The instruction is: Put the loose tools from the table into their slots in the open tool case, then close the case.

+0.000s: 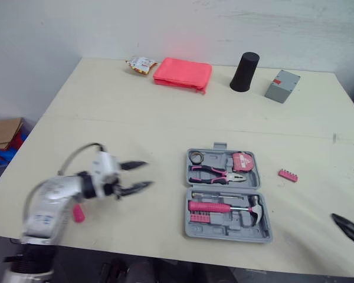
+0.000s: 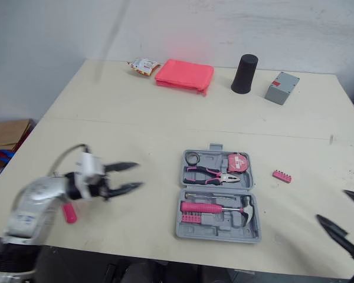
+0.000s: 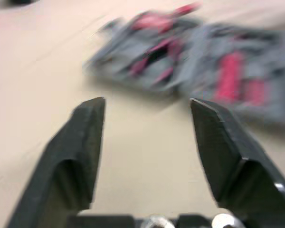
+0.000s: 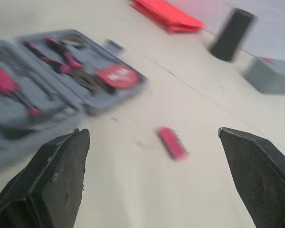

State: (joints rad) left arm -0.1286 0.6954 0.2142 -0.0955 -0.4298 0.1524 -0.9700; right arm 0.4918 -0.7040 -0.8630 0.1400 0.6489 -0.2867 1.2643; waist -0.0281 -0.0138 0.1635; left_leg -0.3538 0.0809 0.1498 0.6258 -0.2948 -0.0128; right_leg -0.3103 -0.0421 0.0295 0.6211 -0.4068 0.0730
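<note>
Left claw [image 1: 147,174]: fingers about half open, empty, hovering over bare bench [image 1: 135,124], pointed toward the case.

Small pink piece [image 1: 78,213] lies on the bench at the near edge, partly hidden by the left forearm; likely a loose tool, kind not discernible.

Tool case [image 1: 224,234]: open flat at centre, near edge. Pliers [image 1: 215,174], tape measure [image 1: 243,161] and hammer [image 1: 236,207] are seated in slots.

Pink bit strip [image 1: 288,175] is loose on the bench just right of the case.

Right claw [image 2: 332,206]: wide apart, empty, low at the near right corner, aimed at the strip.

Judgement: gathering step, nothing picked up yet. Next move calls for the right claw to drop over the strip and pinch across its narrow width.
</note>
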